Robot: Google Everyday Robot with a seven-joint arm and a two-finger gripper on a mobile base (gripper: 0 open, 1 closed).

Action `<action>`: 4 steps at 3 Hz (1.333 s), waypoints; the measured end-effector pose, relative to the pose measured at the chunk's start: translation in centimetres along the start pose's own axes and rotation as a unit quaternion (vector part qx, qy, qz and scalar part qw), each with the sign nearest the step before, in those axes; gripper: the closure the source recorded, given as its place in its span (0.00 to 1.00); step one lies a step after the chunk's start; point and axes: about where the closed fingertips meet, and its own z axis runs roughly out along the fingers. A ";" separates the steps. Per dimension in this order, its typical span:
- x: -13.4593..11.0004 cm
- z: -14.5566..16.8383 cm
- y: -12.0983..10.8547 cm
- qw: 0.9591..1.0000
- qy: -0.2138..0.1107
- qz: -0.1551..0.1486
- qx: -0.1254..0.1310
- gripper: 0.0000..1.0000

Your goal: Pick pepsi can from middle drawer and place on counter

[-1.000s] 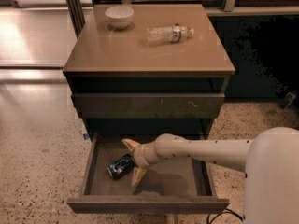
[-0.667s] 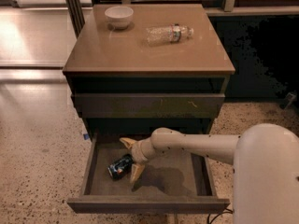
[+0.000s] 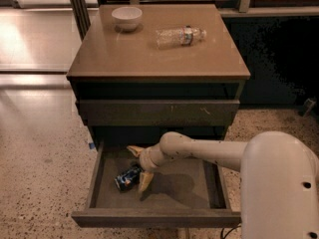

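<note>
The pepsi can (image 3: 128,177) lies on its side on the floor of the open middle drawer (image 3: 199,193), towards its left. It is dark blue with a silvery end. My gripper (image 3: 138,166) reaches into the drawer from the right, just right of the can. It is open, with one pale fingertip (image 3: 134,151) behind the can and the other (image 3: 144,181) at its right end. The can sits at the mouth of the jaws, not lifted. The counter (image 3: 149,54) is the tan top of the cabinet above.
A white bowl (image 3: 126,18) stands at the counter's back left. A clear plastic bottle (image 3: 180,36) lies at its back right. A shut drawer front (image 3: 157,112) with pale scratches overhangs the open drawer. My pale arm (image 3: 214,153) crosses the drawer's right side.
My gripper has shifted slightly left towards the can, and its jaws are still wide open. The can has not moved.
</note>
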 end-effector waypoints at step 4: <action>0.7 2.6 0.8 0.999 0.017 -0.001 -0.038 0.18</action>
